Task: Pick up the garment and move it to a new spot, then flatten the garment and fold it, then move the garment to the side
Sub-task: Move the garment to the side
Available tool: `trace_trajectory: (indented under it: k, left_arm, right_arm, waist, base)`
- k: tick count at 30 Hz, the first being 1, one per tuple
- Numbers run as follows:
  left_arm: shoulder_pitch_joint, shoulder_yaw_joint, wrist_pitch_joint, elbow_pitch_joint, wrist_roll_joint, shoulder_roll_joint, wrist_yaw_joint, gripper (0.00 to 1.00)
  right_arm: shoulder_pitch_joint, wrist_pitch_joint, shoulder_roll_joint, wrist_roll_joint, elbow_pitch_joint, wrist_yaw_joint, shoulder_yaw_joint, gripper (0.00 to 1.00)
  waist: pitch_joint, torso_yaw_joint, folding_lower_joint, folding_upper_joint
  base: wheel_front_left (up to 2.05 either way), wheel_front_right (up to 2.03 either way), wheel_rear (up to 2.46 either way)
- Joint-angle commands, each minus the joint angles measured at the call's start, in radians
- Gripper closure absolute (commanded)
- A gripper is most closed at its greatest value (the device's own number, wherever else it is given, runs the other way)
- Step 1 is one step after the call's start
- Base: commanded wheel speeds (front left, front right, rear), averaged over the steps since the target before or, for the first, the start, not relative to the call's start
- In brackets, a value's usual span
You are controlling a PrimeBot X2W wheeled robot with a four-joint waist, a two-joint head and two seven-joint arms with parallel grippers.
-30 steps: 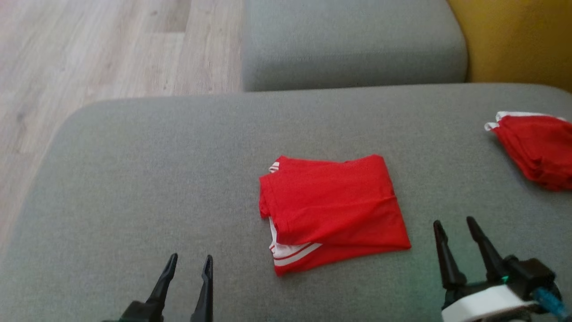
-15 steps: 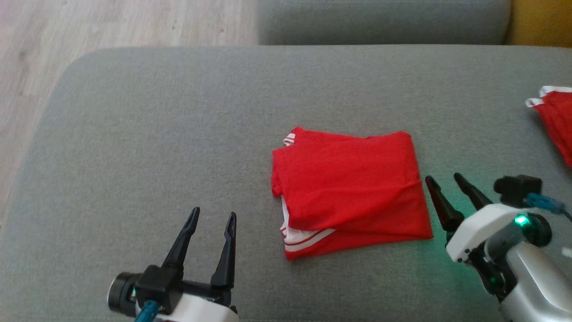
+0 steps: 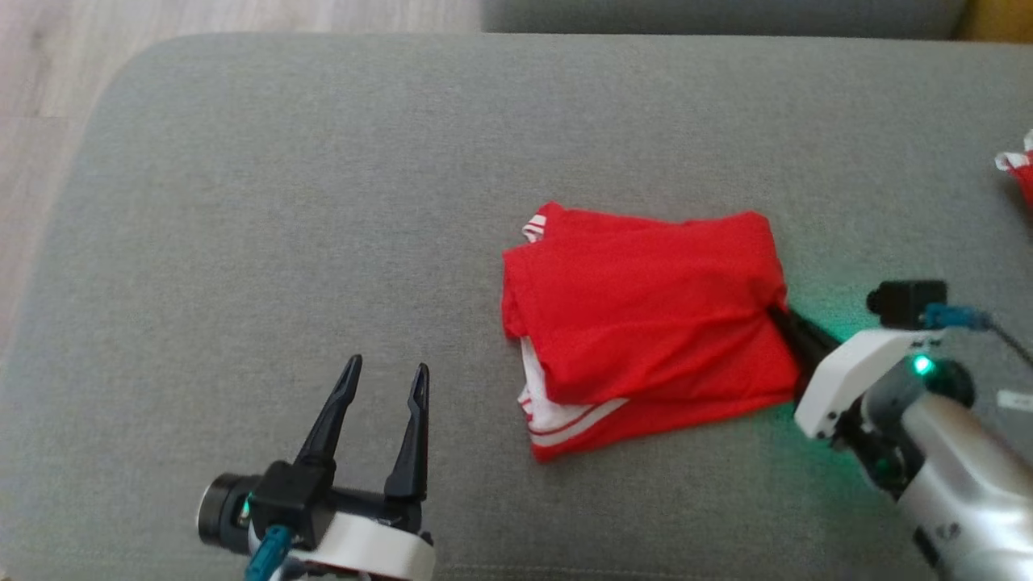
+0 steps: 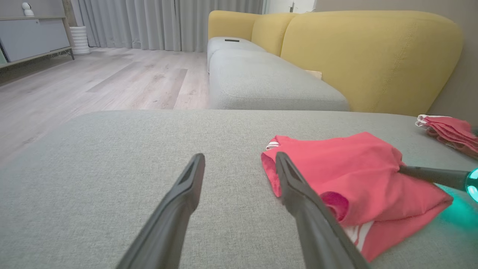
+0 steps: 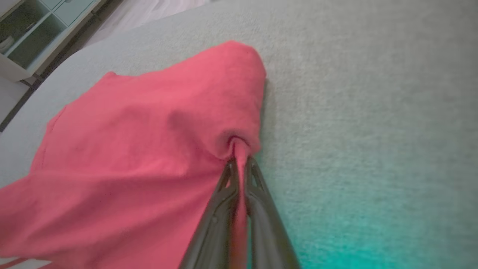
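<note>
The right gripper (image 3: 781, 316) is pinched shut on the folded red garment with white striped trim (image 3: 646, 307). In the right wrist view its two dark fingers (image 5: 224, 194) lie pressed together with a small pucker of red cloth (image 5: 239, 144) caught at their tips. The garment spreads ahead of those tips and to their left over the grey fabric seat cushion (image 3: 323, 202). The grip sits about midway along the garment's right-hand edge. The folded shape is a rough rectangle, a little longer across than deep, so its long axis runs on from the right gripper's fingers towards the left arm. The left gripper (image 3: 386, 369) stands wide and holds nothing. From its fingertips the garment lies forward and to the right, near but apart, and the white-striped corner (image 4: 354, 233) is the closest part. The right arm is therefore the one on the cloth. Since the garment looks folded already, the step in hand is probably the move to the side. A second red bundle with white edging (image 4: 448, 129) lies out beyond the right gripper's outer side, well apart. A pull that way would drag the fold from one edge and could loosen its layers.
</note>
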Motion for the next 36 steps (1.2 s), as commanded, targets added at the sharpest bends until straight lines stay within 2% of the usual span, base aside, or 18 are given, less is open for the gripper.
trace_trajectory:
  k: [1,9,17,18,19,20,26,29,30,31,33,36]
  left_arm:
    - [-0.050,0.024,-0.012,-0.035,0.000,-0.007,0.007,0.00]
    - [-0.092,-0.003,-0.012,-0.052,-0.006,-0.007,0.012,0.00]
    - [-0.163,-0.030,-0.012,-0.076,0.002,-0.007,0.017,0.00]
    - [-0.163,-0.030,-0.012,-0.076,0.002,-0.007,0.017,0.00]
    - [-0.184,-0.035,-0.012,-0.077,0.007,-0.007,0.015,0.00]
    - [-0.184,-0.035,-0.012,-0.077,0.007,-0.007,0.015,0.00]
    - [-0.234,-0.040,-0.012,-0.076,0.020,-0.007,0.012,0.00]
    - [-0.248,-0.038,-0.012,-0.070,0.021,-0.007,0.010,0.00]
    - [-0.252,-0.039,-0.012,-0.066,0.021,-0.007,0.009,0.00]
    - [-0.255,-0.040,-0.012,-0.061,0.020,-0.007,0.008,0.00]
    - [-0.255,-0.036,-0.012,-0.053,0.013,-0.007,0.014,0.00]
    - [-0.234,-0.024,-0.012,-0.037,-0.003,-0.007,0.029,0.00]
  right_arm:
    - [-0.048,-0.023,-0.043,0.009,-0.017,0.007,0.014,1.00]
    - [-0.206,-0.039,-0.201,0.008,-0.006,0.007,0.063,1.00]
    - [-0.382,-0.024,-0.388,-0.021,0.007,0.007,0.034,1.00]
    - [-0.382,-0.024,-0.388,-0.021,0.007,0.007,0.034,1.00]
    - [-0.418,-0.020,-0.430,-0.029,0.014,0.007,0.022,1.00]
    - [-0.418,-0.020,-0.430,-0.029,0.014,0.007,0.022,1.00]
    - [-0.485,0.011,-0.539,-0.070,0.063,0.007,-0.031,1.00]
    - [-0.496,0.033,-0.552,-0.103,0.108,0.007,-0.060,1.00]
    - [-0.498,0.037,-0.548,-0.116,0.124,0.007,-0.069,0.40]
    - [-0.501,0.030,-0.542,-0.139,0.140,0.007,-0.078,0.00]
    - [-0.502,0.013,-0.519,-0.195,0.170,0.007,-0.089,0.00]
    - [-0.485,0.005,-0.448,-0.249,0.194,0.007,-0.099,0.00]
  waist:
    - [0.014,-0.020,-0.0001,0.0000]
    - [0.052,-0.105,-0.0001,0.0000]
    - [0.149,-0.161,-0.0001,0.0000]
    - [0.149,-0.161,-0.0001,0.0000]
    - [0.175,-0.164,-0.0001,0.0000]
    - [0.175,-0.164,-0.0001,0.0000]
    - [0.237,-0.164,-0.0001,0.0000]
    - [0.247,-0.164,-0.0001,0.0000]
    - [0.244,-0.163,-0.0001,0.0000]
    - [0.237,-0.162,-0.0001,0.0000]
    - [0.213,-0.159,-0.0001,0.0000]
    - [0.158,-0.155,-0.0001,0.0000]
  base:
    - [0.00,0.00,0.00]
    - [0.00,0.00,0.00]
    - [0.00,0.00,0.00]
    - [0.00,0.00,0.00]
    - [0.00,0.00,0.00]
    - [0.00,0.00,0.00]
    - [0.00,0.00,0.00]
    - [0.00,0.00,0.00]
    - [0.00,0.00,0.00]
    - [0.00,0.00,0.00]
    - [0.00,0.00,0.00]
    - [0.00,0.00,0.00]
